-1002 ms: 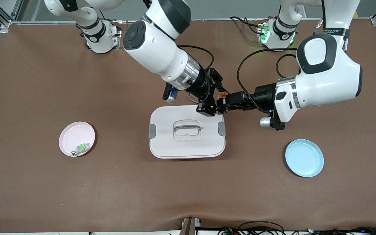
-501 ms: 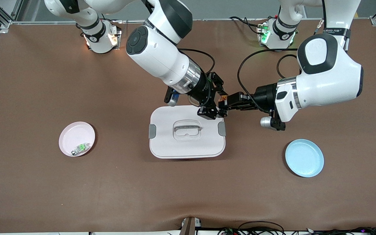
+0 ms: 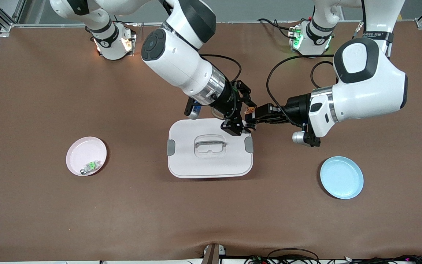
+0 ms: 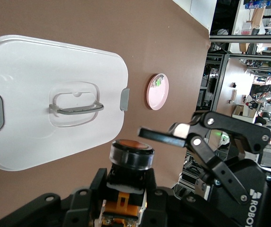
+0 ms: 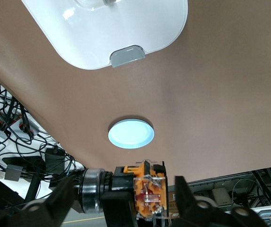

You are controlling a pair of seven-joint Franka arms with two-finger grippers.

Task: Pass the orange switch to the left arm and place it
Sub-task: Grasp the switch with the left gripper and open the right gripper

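Observation:
The orange switch (image 3: 249,109) hangs in the air by the corner of the white box (image 3: 196,161) that faces the left arm's base. My left gripper (image 3: 252,116) is shut on it; in the left wrist view the black body and orange cap (image 4: 130,158) sit between that gripper's (image 4: 126,182) fingers. My right gripper (image 3: 243,114) is open around the same part. In the right wrist view its fingers (image 5: 182,189) stand apart from the switch (image 5: 147,189) on both sides. The box (image 4: 31,61) lies closed under both hands.
A pink plate (image 3: 82,152) holding a small green-and-silver part (image 3: 89,167) sits toward the right arm's end of the table. A blue plate (image 3: 341,177) sits toward the left arm's end, also seen in the right wrist view (image 5: 131,133). Grey clasps flank the box.
The left gripper closed on the switch, then the right gripper's fingers spread and let go of it. Both hands stayed almost in place over the box's corner.

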